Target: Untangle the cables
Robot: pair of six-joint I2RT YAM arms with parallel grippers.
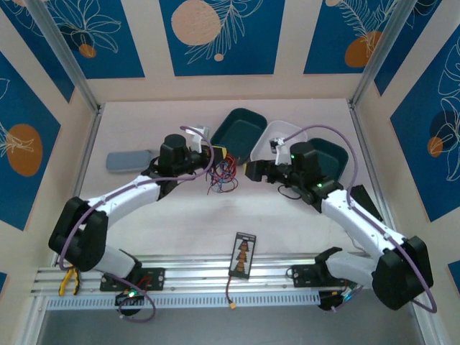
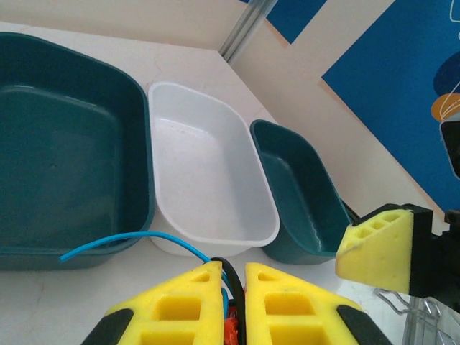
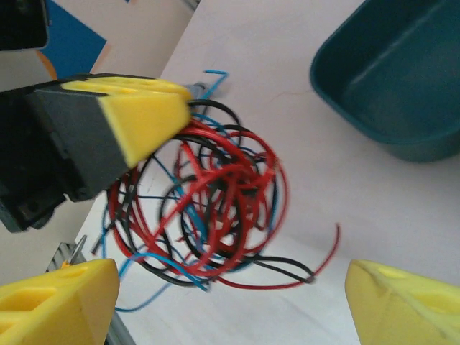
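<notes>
You are looking into a booth whose cream-coloured wall panels (image 1: 287, 86) carry large deep-blue printed panels (image 1: 108, 36). These are drawn over with white line-work leaves and set with peach and orange discs (image 1: 200, 21). A slanting silver aluminium post (image 1: 63, 54) stands at each back corner. Below them lies a matt white table top (image 1: 180, 230), evenly lit, with only soft shadows on it. Along its near edge you see a ribbed silver aluminium rail (image 1: 201, 277). In the left wrist view, cream wall and blue panel rise behind the table's far corner.
</notes>
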